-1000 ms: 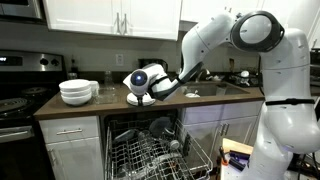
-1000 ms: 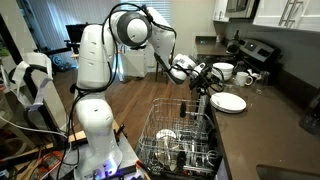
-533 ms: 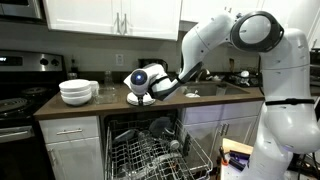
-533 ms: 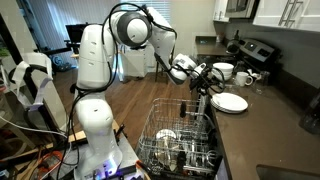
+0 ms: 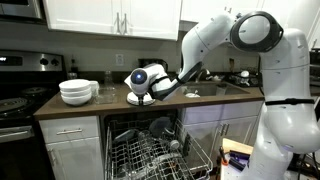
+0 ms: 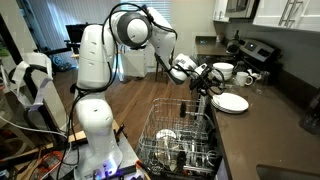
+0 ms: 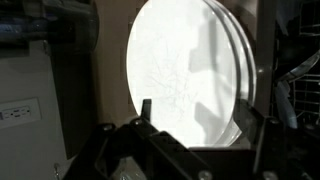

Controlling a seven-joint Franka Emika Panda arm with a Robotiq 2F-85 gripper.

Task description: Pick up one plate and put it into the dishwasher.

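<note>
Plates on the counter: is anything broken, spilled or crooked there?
Nothing stands out. The white plates lie neatly stacked on the counter, with no cracks or spills showing. The fingers are spread open by the stack.

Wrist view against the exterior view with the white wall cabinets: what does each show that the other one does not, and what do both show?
Only the wrist view gives a close-up of the round white dinner plates in their stack: a second rim appears at the right edge. Only the exterior view shows the stacked white bowls, the black-and-steel stove, the white robot arm and the open under-counter dishwasher as a whole. Both show the plates and the dark end effector at them, its fingers apart.
</note>
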